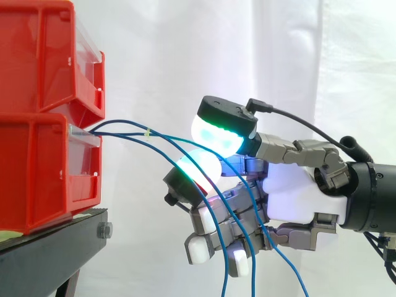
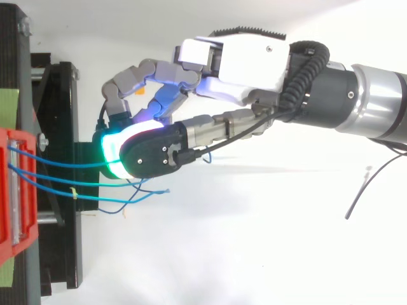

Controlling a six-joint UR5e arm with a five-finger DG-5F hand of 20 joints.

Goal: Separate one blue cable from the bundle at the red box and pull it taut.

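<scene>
Blue cables (image 1: 146, 132) across hand (image 1: 297, 198), red bins (image 1: 37, 154), black stand (image 1: 49, 247), white curtain (image 1: 185, 49).

Side view looks level, top view down, both close (the 2 share hand (image 1: 297, 198) and red bins (image 1: 37, 167)).

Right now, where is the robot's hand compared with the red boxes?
In the side view, the hand is right of the lower red box, clear of it, among the blue cables.
</scene>
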